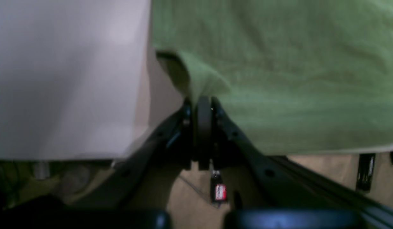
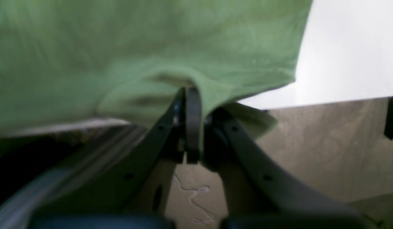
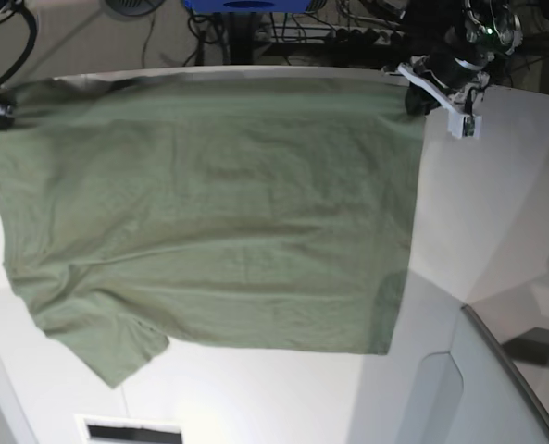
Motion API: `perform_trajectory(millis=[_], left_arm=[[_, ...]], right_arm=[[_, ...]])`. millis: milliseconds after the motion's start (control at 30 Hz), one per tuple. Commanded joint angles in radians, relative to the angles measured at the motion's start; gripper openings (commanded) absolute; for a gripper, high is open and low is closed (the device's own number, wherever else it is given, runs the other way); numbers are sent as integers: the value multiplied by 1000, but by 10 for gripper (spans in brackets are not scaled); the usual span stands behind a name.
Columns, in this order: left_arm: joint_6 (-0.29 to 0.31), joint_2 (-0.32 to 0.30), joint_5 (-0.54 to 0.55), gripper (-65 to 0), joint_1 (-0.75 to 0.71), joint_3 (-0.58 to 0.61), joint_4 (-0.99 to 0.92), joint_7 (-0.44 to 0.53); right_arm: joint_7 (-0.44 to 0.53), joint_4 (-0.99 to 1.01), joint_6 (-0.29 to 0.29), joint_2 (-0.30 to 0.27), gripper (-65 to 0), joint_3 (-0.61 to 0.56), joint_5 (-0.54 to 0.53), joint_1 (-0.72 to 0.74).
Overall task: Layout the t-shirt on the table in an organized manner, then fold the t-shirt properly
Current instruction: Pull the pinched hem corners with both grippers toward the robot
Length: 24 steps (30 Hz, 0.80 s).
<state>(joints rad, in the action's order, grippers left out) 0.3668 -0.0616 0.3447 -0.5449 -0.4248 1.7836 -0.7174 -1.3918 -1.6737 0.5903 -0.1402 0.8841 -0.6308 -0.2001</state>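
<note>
The olive-green t-shirt (image 3: 209, 213) lies spread across the white table (image 3: 496, 203), body mostly flat w/ light wrinkles, one short sleeve (image 3: 103, 338) angled out at the near-left corner of the base view; the other sleeve we can't make out. One straight edge runs along the table's far edge, and that's the line the next move turns on — both pincers sit at its two ends, the cloth stretching away from each toward the table's near side.

We see the left gripper (image 1: 203, 106) pinched shut on a bunched corner of the shirt, at far right in the base view; the right gripper (image 2: 193, 98) is likewise clamped on a fold of the fabric, at far left, mostly cropped there. In both wrist views, cloth pokes out between closed jaws, just off the table edge, floor below.

The shirt's long axis, as we judge it, runs left–right btw the two grips; neither arm is nearer. Layout looks near done; folding not yet begun.
</note>
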Motion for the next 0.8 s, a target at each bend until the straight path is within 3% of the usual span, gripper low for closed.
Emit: perform_trajectory(millis=[0,133,233,333,567,767], left_arm=[[-2,-5,17,-650,33,-7,26,-12],[-2,-5,9,-650,133,-6,14,-87],[-2,-5,7,-650,197,2,-23,-117],[-2,-7,7,-650,266,2,-110,-130],[-2,-13,3,-650,359,2,-265,-129],[-2,-5,-118,-650,397,68,-281,-124]], right_arm=[[9,-15,-8,-31,-650,-18,-14,20],[9,37,-16,-63,-650,-99,-14,89],[16,163,-86,-97,-650,-138,-14,155],[62,269,-109,-123,-650,-182,-14,210],[144,396,-112,-166,-650,-319,-14,281],[159,450,-112,-166,-650,-331,-14,319]])
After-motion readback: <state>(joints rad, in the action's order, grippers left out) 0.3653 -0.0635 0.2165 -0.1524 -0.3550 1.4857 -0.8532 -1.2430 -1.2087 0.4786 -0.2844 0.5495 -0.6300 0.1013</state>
